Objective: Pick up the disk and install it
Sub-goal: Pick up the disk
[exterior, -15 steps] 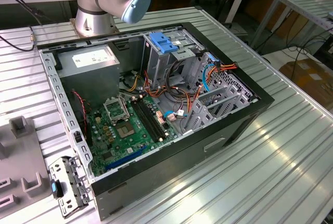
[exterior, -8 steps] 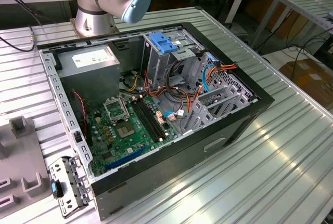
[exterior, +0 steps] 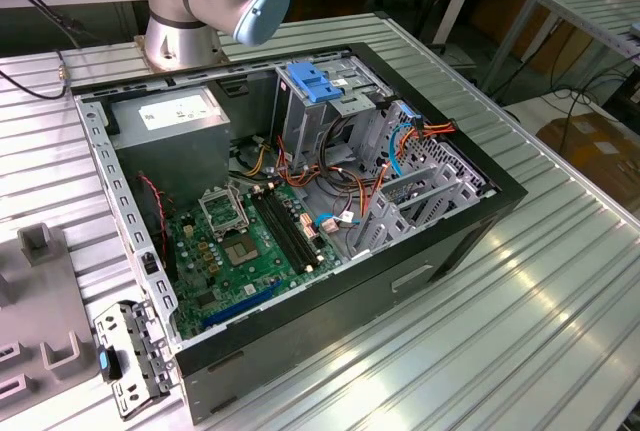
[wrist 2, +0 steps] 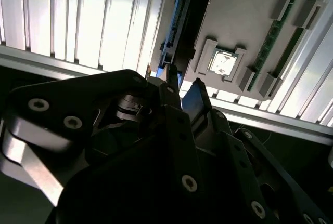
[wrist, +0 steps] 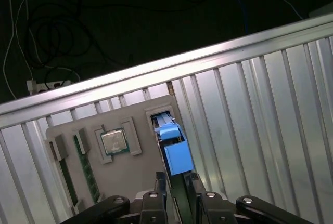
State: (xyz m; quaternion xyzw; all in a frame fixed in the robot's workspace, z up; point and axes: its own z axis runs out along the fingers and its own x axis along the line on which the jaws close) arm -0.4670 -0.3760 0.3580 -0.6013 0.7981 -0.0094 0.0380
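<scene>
Ribbed aluminium desk (wrist: 250, 104) carries a grey tray (wrist: 138, 114) holding the disk (wrist: 174, 154) on edge, end effector (wrist: 178, 182) narrowly parted above it, dark cable-strewn floor (wrist: 104, 21) beyond.

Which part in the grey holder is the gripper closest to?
The disk, standing on edge with a blue rail, right by the gripper. The square silver chip and green memory sticks sit farther off.

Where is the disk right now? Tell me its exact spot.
In the first wrist view the disk stands on edge in a slot of the grey tray, beside the processor chip and just beyond the gripper.
</scene>
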